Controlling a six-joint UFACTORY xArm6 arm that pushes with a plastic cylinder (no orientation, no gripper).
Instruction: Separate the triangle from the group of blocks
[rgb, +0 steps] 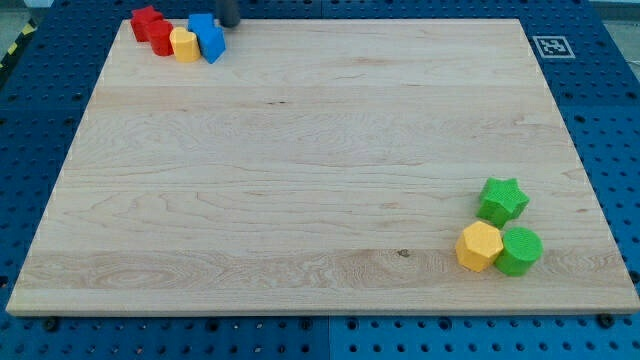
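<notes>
My tip sits at the view's top edge, just right of the blue blocks — placed, I judge, to shove into that cluster. The group holds red blocks, a yellow block and the blue ones, touching; which is the triangle I cannot tell. I have no fingers to spread or press — only a rod. No containers on the surface.

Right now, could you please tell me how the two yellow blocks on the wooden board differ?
The yellow block in the top-left cluster looks smaller and rounded, wedged between a red block and a blue block. The yellow hexagonal block at bottom right looks larger, touching a green round block below a green star. Both share colour and sit in clusters.
</notes>
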